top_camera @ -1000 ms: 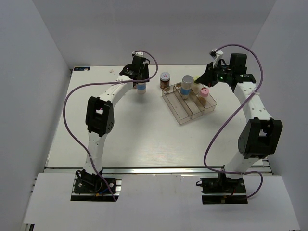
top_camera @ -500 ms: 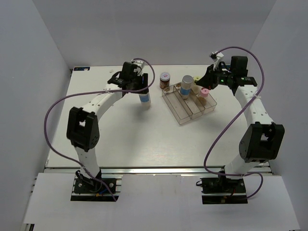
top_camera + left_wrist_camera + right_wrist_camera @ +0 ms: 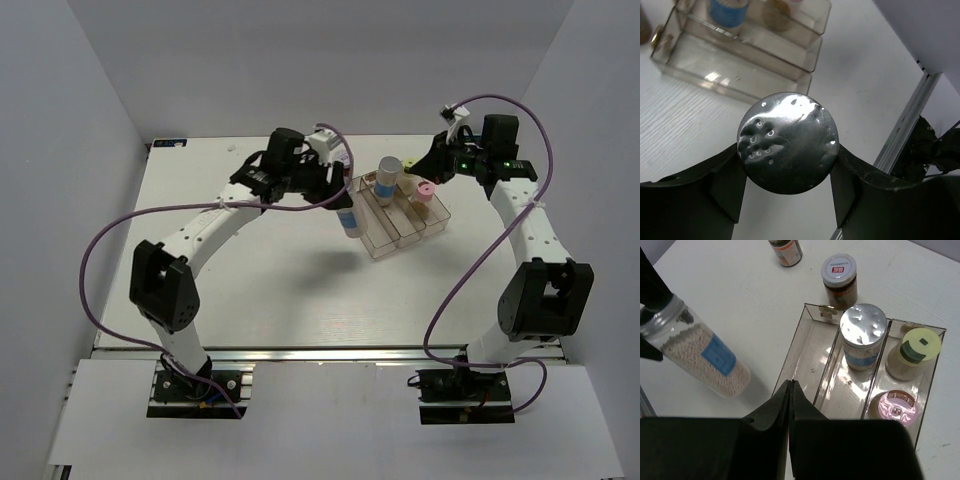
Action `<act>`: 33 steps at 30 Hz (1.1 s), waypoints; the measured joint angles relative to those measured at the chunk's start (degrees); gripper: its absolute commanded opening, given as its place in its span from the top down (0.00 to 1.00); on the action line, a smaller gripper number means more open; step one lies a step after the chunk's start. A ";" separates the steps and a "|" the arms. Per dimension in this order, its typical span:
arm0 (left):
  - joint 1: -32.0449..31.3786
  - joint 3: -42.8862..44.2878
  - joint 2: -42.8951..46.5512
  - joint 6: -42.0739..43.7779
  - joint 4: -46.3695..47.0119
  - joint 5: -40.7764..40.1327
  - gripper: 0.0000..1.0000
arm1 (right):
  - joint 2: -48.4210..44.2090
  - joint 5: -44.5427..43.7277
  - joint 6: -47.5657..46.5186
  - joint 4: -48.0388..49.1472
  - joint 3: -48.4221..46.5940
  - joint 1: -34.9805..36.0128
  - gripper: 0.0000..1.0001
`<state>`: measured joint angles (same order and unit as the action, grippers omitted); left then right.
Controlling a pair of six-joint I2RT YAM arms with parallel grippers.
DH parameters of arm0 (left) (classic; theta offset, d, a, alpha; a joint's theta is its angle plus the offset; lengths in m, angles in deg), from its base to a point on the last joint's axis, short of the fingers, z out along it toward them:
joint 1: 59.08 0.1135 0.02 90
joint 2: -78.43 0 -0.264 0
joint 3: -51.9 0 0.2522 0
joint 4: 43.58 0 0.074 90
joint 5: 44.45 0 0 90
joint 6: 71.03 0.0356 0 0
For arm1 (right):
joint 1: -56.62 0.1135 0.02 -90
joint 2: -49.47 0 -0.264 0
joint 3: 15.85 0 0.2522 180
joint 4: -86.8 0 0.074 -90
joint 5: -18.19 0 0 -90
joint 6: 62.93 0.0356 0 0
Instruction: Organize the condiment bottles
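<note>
My left gripper is shut on the cap of a silver-capped white-blue bottle, which hangs tilted just left of the clear tray. From the left wrist I see its silver cap between my fingers. A second silver-capped bottle stands in the tray's middle compartment. The yellow-green-capped bottle and the pink-capped bottle stand in the right one. Two brown jars stand on the table beyond the tray. My right gripper is shut and empty, above the tray's far end.
The tray's left compartment holds nothing. White walls close the table in at the back and sides. A metal rail runs along the table's near edge.
The left arm has carried the silver-capped bottle rightward and nearer, from the back left over to the tray's left side. The right arm has hardly moved.
</note>
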<state>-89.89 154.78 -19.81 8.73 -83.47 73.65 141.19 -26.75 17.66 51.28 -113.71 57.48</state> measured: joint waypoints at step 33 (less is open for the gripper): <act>-9.07 27.23 -31.58 -4.44 11.21 -8.96 0.94 | -8.02 -3.74 3.30 3.98 7.37 -9.09 0.99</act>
<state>-98.96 182.01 -51.39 4.30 -72.26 64.69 133.17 -30.49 20.96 55.26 -106.34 48.39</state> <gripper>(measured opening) 0.695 0.016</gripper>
